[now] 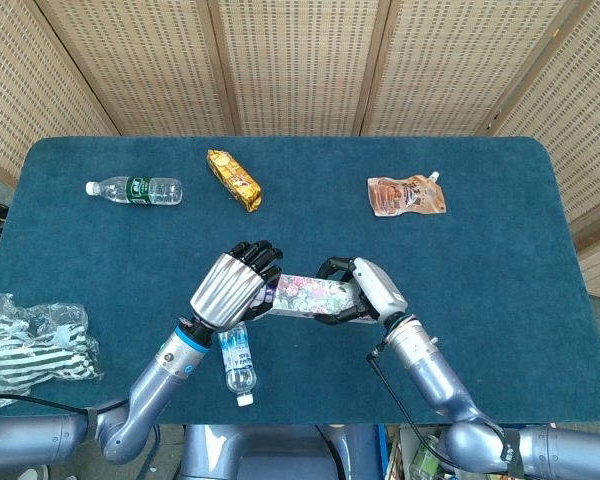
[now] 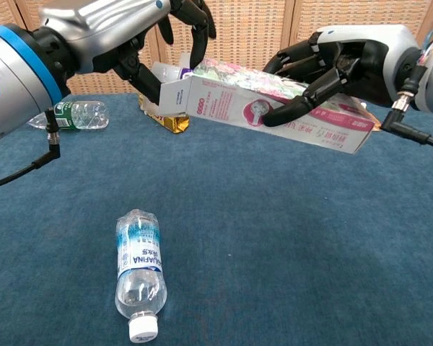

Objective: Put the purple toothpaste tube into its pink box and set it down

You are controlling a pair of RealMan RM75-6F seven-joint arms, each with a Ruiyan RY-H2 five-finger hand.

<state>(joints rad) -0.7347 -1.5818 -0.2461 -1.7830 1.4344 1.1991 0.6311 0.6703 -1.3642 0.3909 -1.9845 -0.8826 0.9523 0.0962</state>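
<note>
**Two hands at one carton, above the near middle of the table**

Two robot hands meet over the dark teal cloth-covered table, near its front edge. At the front left corner lies a crumpled black-and-white striped plastic bag. Toward the back left rests a clear water bottle with a green label, lying on its side. By the front edge, left of centre, lies a small clear water bottle with a blue label, cap pointing at the front edge.

The left hand is raised at the open end of the long pink floral cardboard box, fingers curled around the flap and the white end of the purple toothpaste tube. Only that end shows outside the carton, so the tube sits almost wholly inside. Whether the fingers clamp the tube or merely press it, I cannot tell.

Behind it, toward the back edge, lies a yellow-gold foil snack packet.

The right hand holds the box off the table, fingers wrapped around its right half, the box tilted with the open end higher in the chest view.

Toward the back right lies a brown spouted drink pouch.
</note>
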